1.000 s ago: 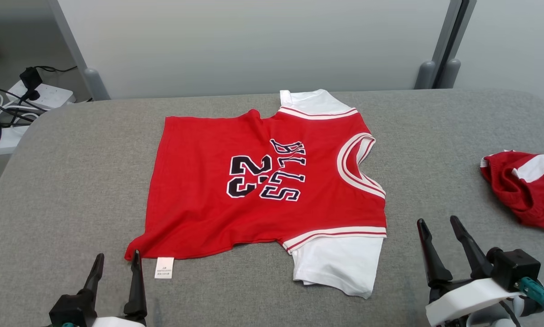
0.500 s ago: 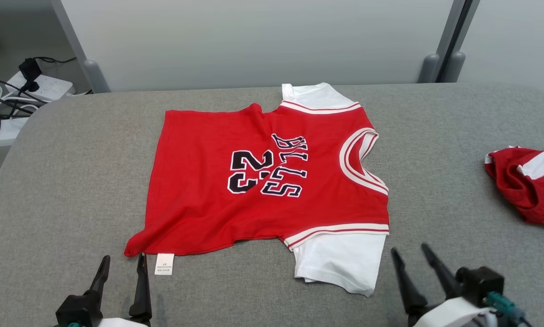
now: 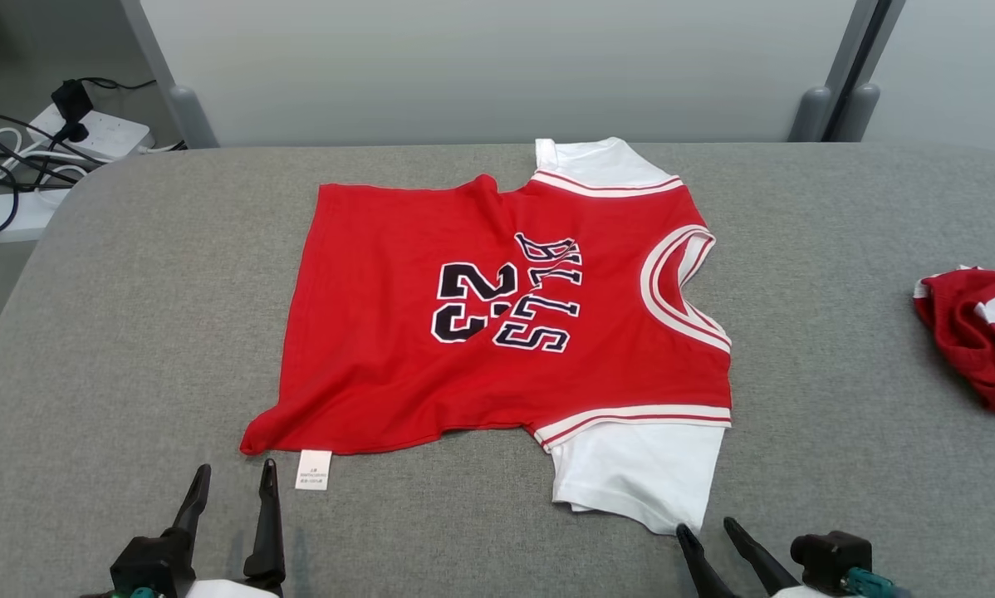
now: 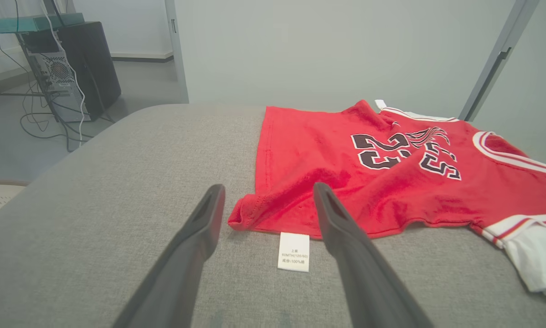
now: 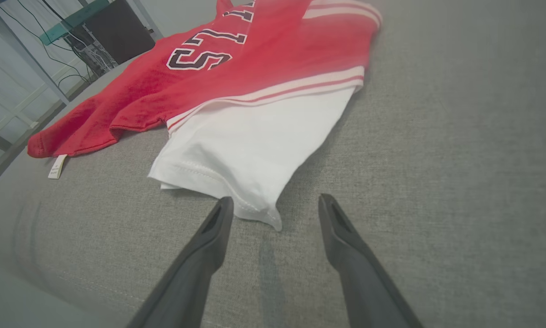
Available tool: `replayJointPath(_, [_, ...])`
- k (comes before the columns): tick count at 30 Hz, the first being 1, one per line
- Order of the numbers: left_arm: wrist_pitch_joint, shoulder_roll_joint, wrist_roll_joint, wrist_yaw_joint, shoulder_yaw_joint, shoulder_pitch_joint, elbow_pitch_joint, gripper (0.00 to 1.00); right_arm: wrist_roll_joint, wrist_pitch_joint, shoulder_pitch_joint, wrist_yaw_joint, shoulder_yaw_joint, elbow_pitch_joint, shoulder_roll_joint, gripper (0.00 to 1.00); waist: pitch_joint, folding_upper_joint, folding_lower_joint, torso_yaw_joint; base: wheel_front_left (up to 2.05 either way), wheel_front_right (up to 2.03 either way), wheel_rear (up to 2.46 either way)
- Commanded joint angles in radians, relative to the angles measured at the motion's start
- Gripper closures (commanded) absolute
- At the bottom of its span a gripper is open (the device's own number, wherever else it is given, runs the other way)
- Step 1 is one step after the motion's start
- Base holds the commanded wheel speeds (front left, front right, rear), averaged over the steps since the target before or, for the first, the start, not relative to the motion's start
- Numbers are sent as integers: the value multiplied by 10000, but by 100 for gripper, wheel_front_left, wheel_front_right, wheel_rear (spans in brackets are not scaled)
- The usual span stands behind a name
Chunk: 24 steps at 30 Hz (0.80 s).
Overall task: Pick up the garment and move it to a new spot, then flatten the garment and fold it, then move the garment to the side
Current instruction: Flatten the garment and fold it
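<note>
Head view: left gripper (image 3: pixel 237 468) and right gripper (image 3: pixel 704 526) (both empty) stand parted beside the jersey (image 3: pixel 398 349)

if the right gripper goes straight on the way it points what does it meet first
Probably the white sleeve of the jersey: its near corner lies just ahead, between the right gripper's fingers.

Left tool (image 4: pixel 268 191) hangs wide open, fingers framing the bunched corner of the red jersey (image 4: pixel 327 150) and its white label (image 4: pixel 294 252) on the grey tabletop (image 4: pixel 118 173).
</note>
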State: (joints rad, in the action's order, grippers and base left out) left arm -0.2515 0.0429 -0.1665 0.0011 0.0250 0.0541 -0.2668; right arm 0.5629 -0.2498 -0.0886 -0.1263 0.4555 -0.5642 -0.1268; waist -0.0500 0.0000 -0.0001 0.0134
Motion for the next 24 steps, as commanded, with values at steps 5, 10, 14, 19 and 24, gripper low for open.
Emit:
replayJointPath(5, [-103, 74, -48, 28, 216, -564, 262, 0, 281, -120, -664, -44, 523, -100, -156, 13, -194, 0, 1, 206, 0, 0, 0])
replayJointPath(10, [-103, 74, -83, 43, 211, -609, 275, 0, 462, -120, -855, -44, 765, -362, -249, 59, -309, 0, 1, 303, 0, 0, 0])
replayJointPath(14, [-103, 74, -135, 74, 211, -655, 284, 0, 549, -120, -990, -44, 831, -376, -364, 100, -406, 0, 1, 232, 0, 0, 0])
replayJointPath(19, [-103, 74, -198, 63, 275, -774, 245, 0, 677, -120, -778, -44, 947, -60, -927, 100, -587, 0, 1, -116, 0, 0, 0])
replayJointPath(24, [-103, 74, -305, 111, 342, -869, 107, 0, 704, -120, -581, -44, 827, 253, -1320, 100, -669, 0, 1, -443, 0, 0, 0])
